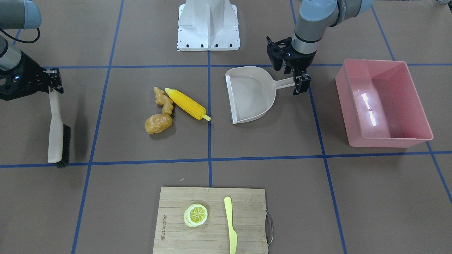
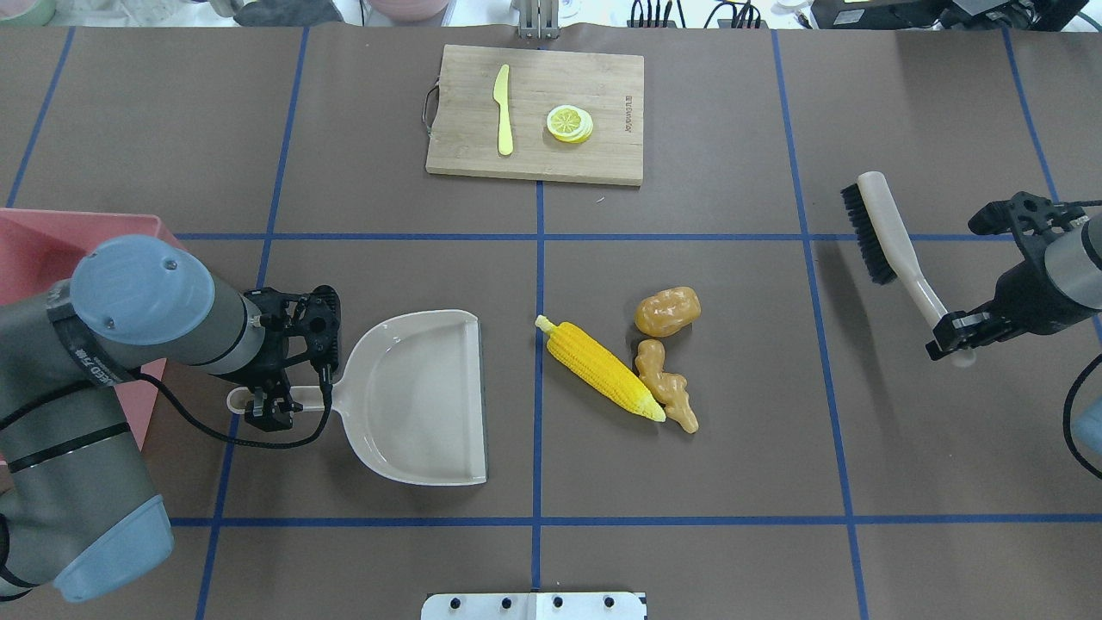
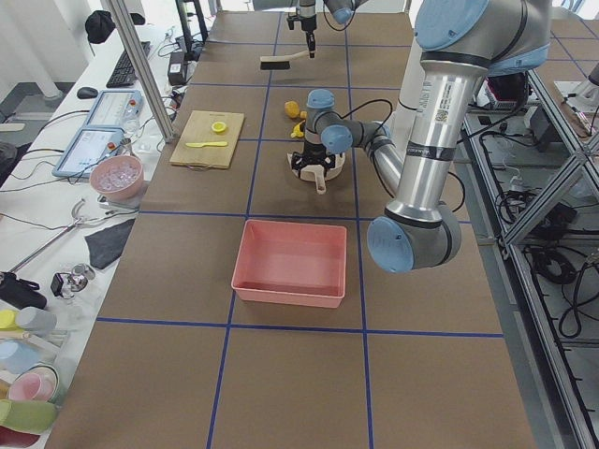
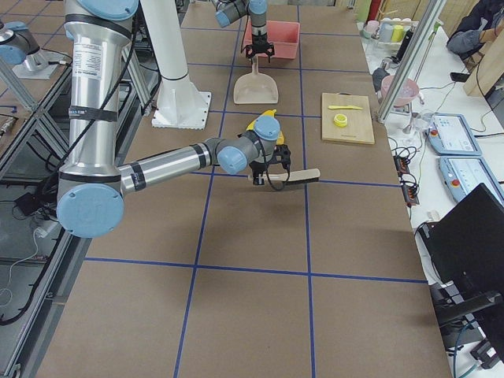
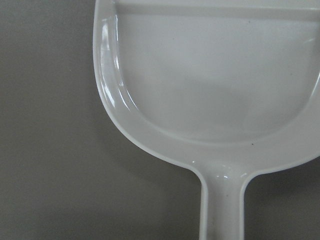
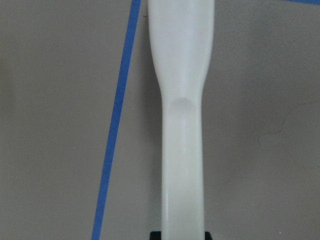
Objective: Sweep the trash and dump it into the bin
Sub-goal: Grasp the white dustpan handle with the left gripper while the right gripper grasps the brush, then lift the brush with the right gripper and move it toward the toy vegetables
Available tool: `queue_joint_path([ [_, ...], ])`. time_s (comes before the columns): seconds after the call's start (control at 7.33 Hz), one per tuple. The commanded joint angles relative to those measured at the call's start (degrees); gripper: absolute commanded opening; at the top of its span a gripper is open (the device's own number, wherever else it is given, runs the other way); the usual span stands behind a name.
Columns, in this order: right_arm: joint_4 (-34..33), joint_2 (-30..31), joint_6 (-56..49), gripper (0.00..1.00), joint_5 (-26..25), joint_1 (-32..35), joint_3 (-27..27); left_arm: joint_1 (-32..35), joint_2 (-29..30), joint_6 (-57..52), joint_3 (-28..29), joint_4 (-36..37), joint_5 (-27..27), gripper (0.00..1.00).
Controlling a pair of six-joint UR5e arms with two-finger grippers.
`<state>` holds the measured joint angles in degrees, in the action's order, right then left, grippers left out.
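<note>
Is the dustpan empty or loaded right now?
Empty. The dustpan shows a bare tray; corn, ginger and potato lie on the table beyond its mouth.

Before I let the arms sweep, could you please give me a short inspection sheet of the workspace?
Surface: brown table with blue tape grid.
Job's things: corn cob, ginger root and potato clustered mid-table; pink bin empty; dustpan empty, mouth toward them.
Clutter: cutting board bearing lemon slice and knife.
Grippers: left gripper open above the dustpan handle; right gripper on the brush handle.
Cables: black cable along the left arm.
Surroundings: benches with equipment beside the table.
</note>
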<state>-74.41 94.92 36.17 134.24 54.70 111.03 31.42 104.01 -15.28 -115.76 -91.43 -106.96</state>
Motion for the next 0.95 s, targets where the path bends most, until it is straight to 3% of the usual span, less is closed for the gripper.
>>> queue_joint_path([
  [0.0,-9.0,-7.1,3.4,0.00,2.1,-0.5,0.0,-0.7,-0.1,-0.3,1.0,-0.7,-0.4,0.99],
  [0.27,-9.8,-9.1,3.3,0.00,2.6,0.9,3.4,-1.7,-0.1,-0.3,2.1,-0.8,-0.4,0.99],
  [0.55,-9.9,-9.7,3.4,0.00,8.1,2.2,4.4,-2.1,0.1,-0.3,4.7,-3.7,-0.4,0.99],
  [0.82,-10.1,-11.7,2.3,0.00,12.7,7.5,4.1,-2.7,0.1,-0.3,6.9,-5.9,-0.4,0.97],
])
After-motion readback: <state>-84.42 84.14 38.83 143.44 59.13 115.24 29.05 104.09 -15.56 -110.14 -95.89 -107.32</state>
